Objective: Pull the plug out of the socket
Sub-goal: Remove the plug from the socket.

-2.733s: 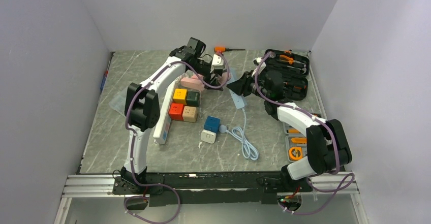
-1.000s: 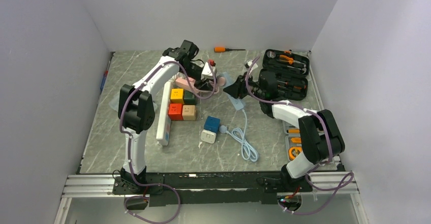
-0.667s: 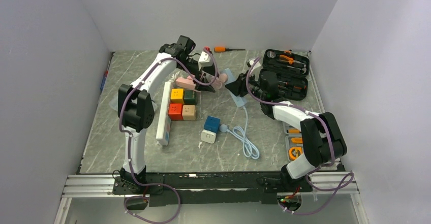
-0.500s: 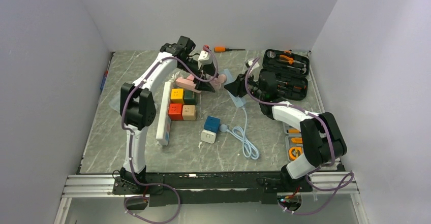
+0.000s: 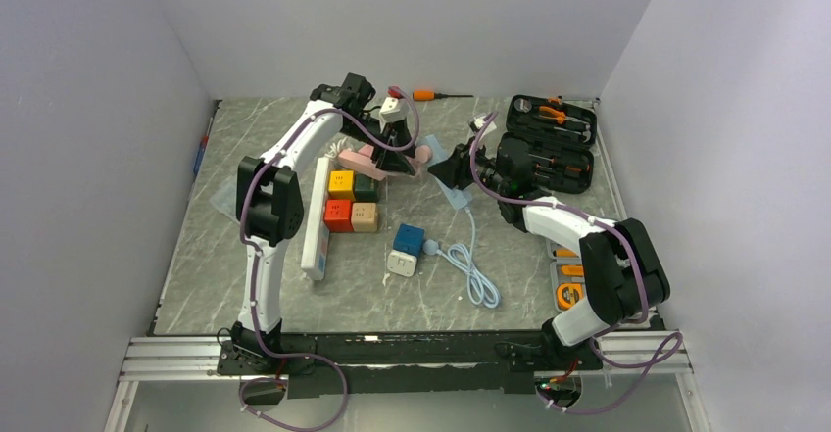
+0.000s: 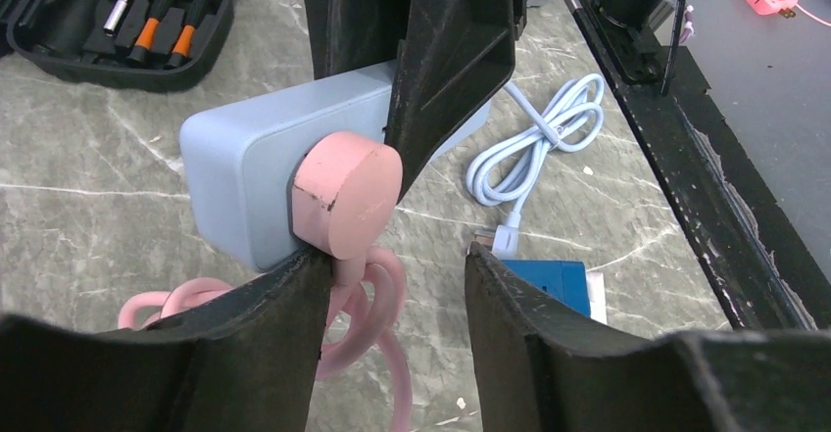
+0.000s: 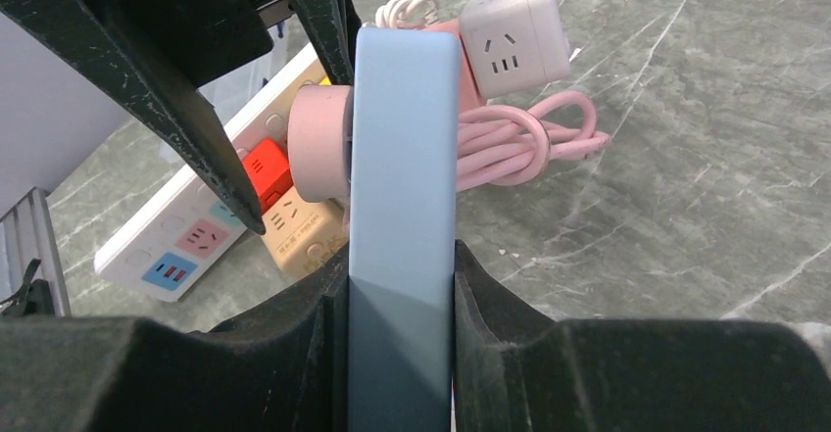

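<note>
Over the far half of the grey marble-patterned bench (image 5: 412,295), the right pincer (image 7: 402,265) is clamped on a slim light-blue plastic power strip (image 7: 402,138), one finger on its socket face and the other on its back. A round pink plug (image 6: 346,192) sits seated in that socket face near the strip's end, with its looped pink cord (image 7: 529,143) hanging below and gathered in a knot on the bench.

The left pincer (image 6: 392,256) meets the plug from the opposite side with its jaws standing apart. One black fingertip (image 6: 274,305) touches the plug's rim and the other stands clear of it, so the plug is bracketed but not squeezed.

The strip's own pale-blue cable (image 6: 539,138) lies coiled on the bench nearer the arms, beside a blue cube-shaped socket block (image 6: 544,285). Beyond the plug, the right wrist view takes in a white cube adapter (image 7: 514,35), a long white power strip (image 7: 186,226) and a red socket cube (image 7: 265,168). An open black tool case with orange-handled tools (image 5: 549,148) lies at the bench's far right corner.
</note>
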